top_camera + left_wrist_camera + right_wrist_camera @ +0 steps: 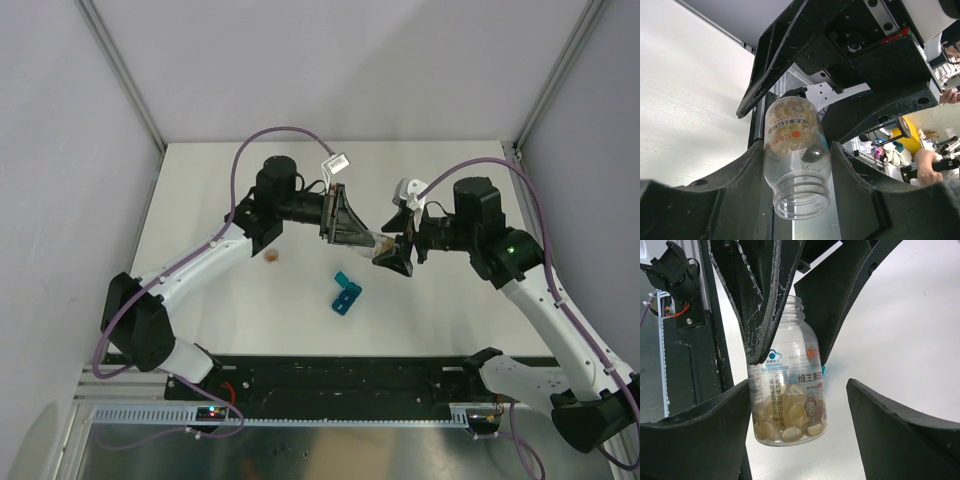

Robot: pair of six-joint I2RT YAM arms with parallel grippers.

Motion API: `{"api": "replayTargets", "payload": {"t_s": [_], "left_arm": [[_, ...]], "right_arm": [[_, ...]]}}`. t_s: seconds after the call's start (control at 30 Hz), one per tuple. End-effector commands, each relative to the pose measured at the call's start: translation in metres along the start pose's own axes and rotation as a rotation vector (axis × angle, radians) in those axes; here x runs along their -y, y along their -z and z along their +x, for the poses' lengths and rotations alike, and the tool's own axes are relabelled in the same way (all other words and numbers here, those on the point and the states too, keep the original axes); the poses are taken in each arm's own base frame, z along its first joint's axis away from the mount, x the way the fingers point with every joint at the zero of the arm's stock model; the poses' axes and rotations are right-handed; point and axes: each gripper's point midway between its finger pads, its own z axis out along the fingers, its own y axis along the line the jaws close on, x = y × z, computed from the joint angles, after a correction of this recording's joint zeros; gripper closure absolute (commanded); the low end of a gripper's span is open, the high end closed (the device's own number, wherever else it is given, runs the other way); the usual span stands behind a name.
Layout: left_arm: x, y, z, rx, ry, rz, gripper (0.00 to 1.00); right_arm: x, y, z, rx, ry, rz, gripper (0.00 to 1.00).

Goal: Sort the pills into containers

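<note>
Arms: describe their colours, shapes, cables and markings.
The left arm and right arm have white links and black joints. A purple cable loops along each. The fingers are black, broad, tapering and scuffed. A green light glows on the right arm; a white tag hangs near the left wrist.

Bright even overhead light, faint soft shadows, wrist-view foregrounds blurred
</note>
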Motion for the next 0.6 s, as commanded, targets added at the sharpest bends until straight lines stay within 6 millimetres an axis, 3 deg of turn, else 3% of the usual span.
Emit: {"api": "replayTargets", "payload": {"t_s": [0.0, 0.13, 0.33, 0.43, 0.57], "left_arm": [[0.029, 0.008, -0.003, 0.001, -0.043, 0.07, 1.0], [0.03, 0.009, -0.003, 0.004, -0.045, 0.073, 1.0], [0.024, 0.009, -0.006, 0.016, -0.048, 0.057, 0.98], [0.018, 0.01, -0.009, 0.028, -0.043, 0.041, 0.83], [0.014, 0.011, -0.011, 0.038, -0.043, 0.028, 0.57]], "right_arm": [[0.005, 0.002, -0.013, 0.054, 0.042, 0.014, 0.23], [0.004, 0.001, -0.011, 0.048, 0.039, 0.0, 0.41], [0.003, 0.002, -0.011, 0.049, 0.041, 0.002, 0.83], [0.002, 0.002, -0.01, 0.045, 0.04, -0.003, 0.97], [0.0, 0.003, -0.012, 0.05, 0.041, -0.01, 1.0]]}}
